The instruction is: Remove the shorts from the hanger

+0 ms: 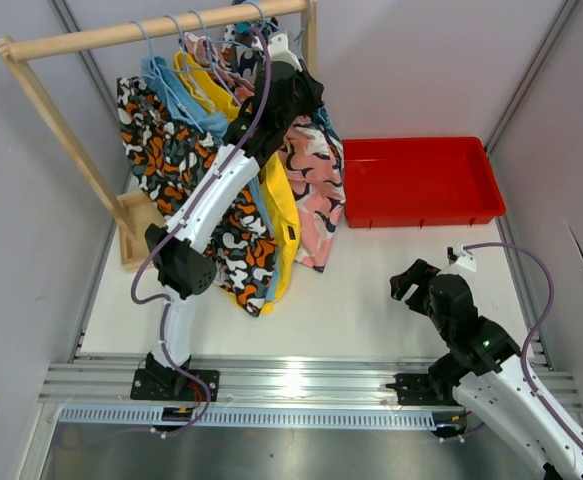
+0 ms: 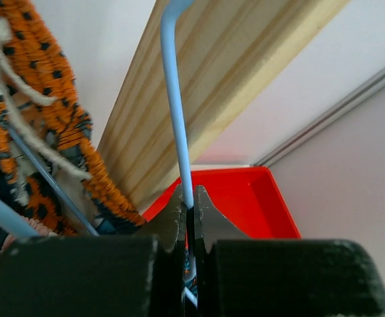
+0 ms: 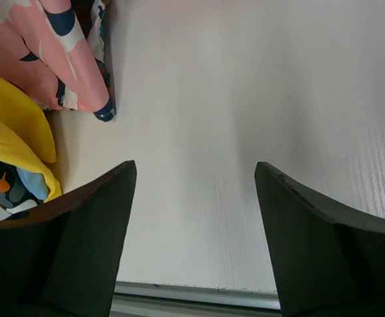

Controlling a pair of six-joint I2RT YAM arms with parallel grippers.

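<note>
Left gripper (image 2: 187, 198) clamps tight on a light-blue hanger wire (image 2: 177, 119) just under the wooden rail (image 1: 161, 30), with the shorts (image 1: 306, 190) bunched below. This looks like the lift-off step; next, raise the hook clear. Right gripper (image 3: 195, 178) gapes wide over the worktop (image 3: 199, 99). The red bin (image 1: 421, 185) holds nothing.

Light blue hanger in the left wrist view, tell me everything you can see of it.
The light blue hanger is a thin, smooth rod, like coated wire or plastic. Only its neck shows: it rises nearly upright from the left gripper, which is shut on it, passes in front of the wooden upright post and bends over at the view's top edge. Whether its hook rests on the rail cannot be seen.
</note>
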